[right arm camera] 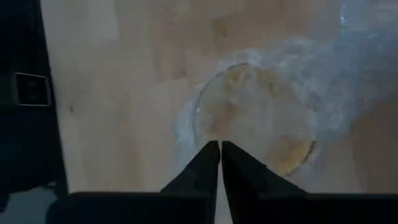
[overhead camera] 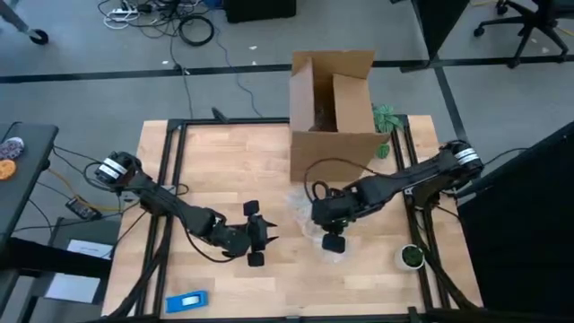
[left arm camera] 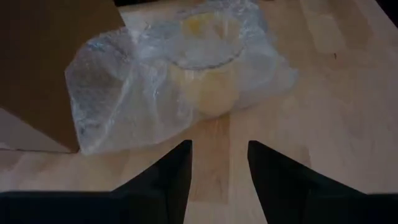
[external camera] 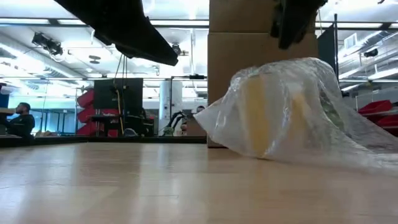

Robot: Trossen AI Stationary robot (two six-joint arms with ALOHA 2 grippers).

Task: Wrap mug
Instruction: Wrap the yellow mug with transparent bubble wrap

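Bright, even light; blurred wrist views

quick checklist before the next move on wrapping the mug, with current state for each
1. Bubble wrap draped over the mug: ok.
2. Wrap covers the mug on all sides: cannot tell.
3. Right gripper above the wrapped mug, jaws shut: ok.
4. Right gripper holding wrap: cannot tell.
5. Left gripper open, facing the bundle, apart from it: ok.
6. Cardboard box open behind the bundle: ok.

Dark jointed arms, silver-white shoulder collars, black looping cables, tapered black fingers [left arm camera: 171,177]
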